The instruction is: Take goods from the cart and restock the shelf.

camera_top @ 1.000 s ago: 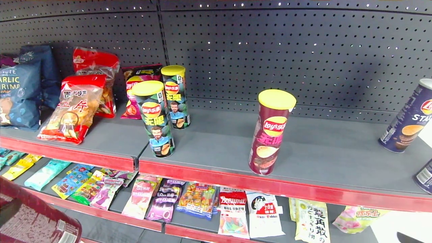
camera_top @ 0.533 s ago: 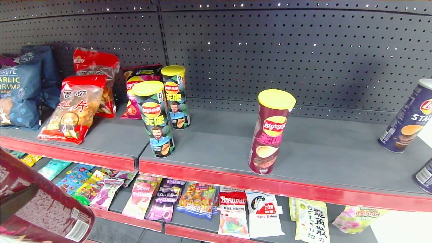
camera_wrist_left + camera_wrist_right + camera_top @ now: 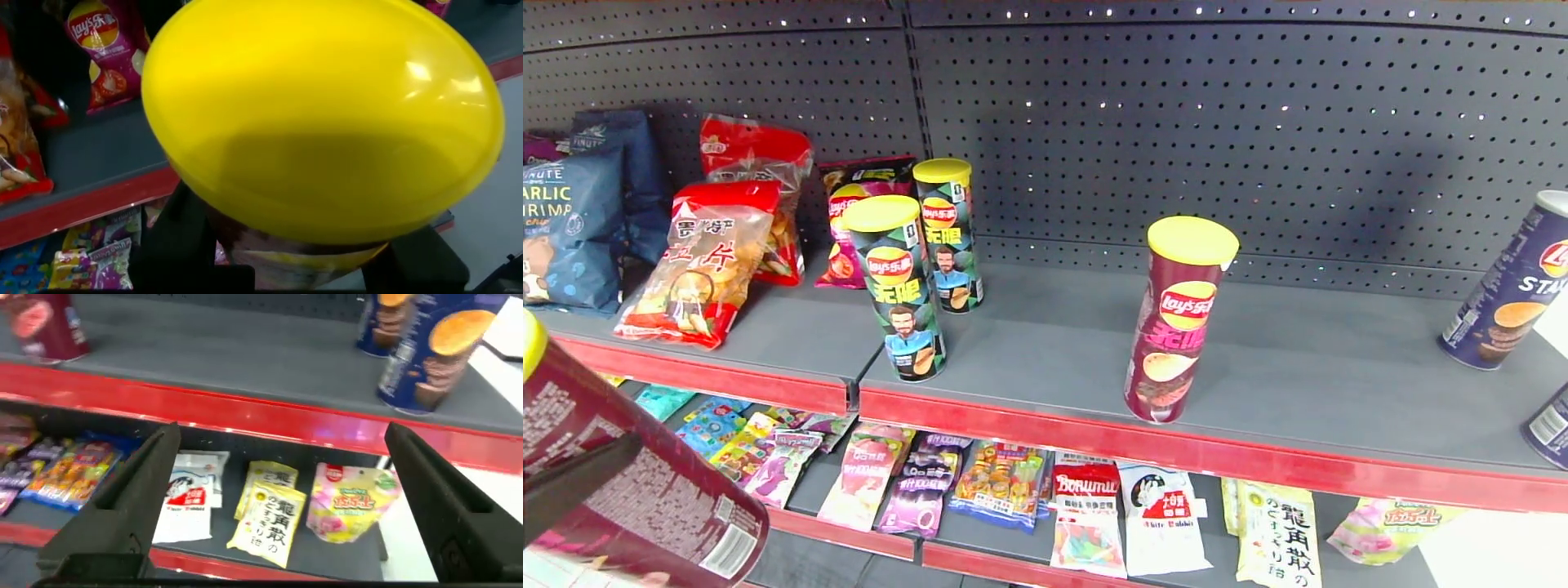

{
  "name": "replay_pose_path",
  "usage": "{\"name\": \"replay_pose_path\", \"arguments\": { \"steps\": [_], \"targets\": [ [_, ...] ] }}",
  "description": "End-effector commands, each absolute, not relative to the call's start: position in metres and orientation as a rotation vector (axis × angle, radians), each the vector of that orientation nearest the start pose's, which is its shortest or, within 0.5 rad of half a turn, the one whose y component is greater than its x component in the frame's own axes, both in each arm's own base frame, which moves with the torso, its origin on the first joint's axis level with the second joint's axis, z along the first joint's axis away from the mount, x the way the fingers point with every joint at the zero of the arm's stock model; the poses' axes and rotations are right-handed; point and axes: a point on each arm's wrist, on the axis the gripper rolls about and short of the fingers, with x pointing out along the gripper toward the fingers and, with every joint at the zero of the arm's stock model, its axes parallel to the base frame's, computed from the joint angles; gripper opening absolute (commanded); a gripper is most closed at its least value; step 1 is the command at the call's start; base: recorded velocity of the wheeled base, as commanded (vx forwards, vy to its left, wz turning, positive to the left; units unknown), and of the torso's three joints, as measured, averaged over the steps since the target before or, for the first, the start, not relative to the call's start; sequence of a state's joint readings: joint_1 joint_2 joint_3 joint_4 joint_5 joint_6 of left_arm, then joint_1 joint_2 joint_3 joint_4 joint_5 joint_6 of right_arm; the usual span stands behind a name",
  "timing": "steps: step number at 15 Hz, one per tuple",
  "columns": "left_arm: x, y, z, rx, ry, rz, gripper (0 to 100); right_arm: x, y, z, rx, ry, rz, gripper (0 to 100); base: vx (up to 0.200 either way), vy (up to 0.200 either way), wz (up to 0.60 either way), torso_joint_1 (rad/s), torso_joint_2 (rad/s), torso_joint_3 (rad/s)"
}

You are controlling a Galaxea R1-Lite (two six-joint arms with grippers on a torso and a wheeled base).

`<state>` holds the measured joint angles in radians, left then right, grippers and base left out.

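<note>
A maroon chip can with a yellow lid is tilted at the head view's lower left, below the shelf's red front edge. My left gripper is shut on it, with dark fingers on both sides of the can. On the grey shelf board a matching maroon can stands upright near the front. My right gripper is open with nothing in it, level with the lower shelf and facing its snack packets.
Two green-and-black cans stand left of the shelf's middle, with snack bags farther left. Blue cans stand at the right end. Bare board lies between the maroon can and the blue cans. Small packets fill the lower shelf.
The held maroon can has come up and to the right from the head view's lower left corner, so more of it shows. Things on the shelf have not moved.
</note>
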<state>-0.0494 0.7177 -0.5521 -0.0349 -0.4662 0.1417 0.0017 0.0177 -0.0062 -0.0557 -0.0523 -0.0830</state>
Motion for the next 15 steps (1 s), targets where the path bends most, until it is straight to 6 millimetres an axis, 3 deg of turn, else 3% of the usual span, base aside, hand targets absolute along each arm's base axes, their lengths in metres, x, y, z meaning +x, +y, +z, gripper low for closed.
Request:
{"name": "replay_pose_path", "arguments": {
  "steps": [1,6,9,15],
  "targets": [
    [0.05,-0.013,0.228,0.081,0.078,-0.548,0,-0.023,-0.001,0.083,-0.072,-0.056,-0.062,100,0.0,0.0,0.0,0.0,0.0,0.0],
    [0.049,-0.013,0.228,0.069,0.078,-0.532,0,-0.023,0.0,0.082,-0.099,-0.063,-0.002,100,0.0,0.0,0.0,0.0,0.0,0.0],
    [0.048,-0.013,0.227,0.071,0.075,-0.531,0,-0.023,-0.001,0.079,0.036,-0.036,-0.044,100,0.0,0.0,0.0,0.0,0.0,0.0],
    [0.038,-0.012,0.216,0.072,0.074,-0.501,0,-0.023,0.0,0.075,-0.002,0.005,-0.003,100,0.0,0.0,0.0,0.0,0.0,0.0]
  ]
}}
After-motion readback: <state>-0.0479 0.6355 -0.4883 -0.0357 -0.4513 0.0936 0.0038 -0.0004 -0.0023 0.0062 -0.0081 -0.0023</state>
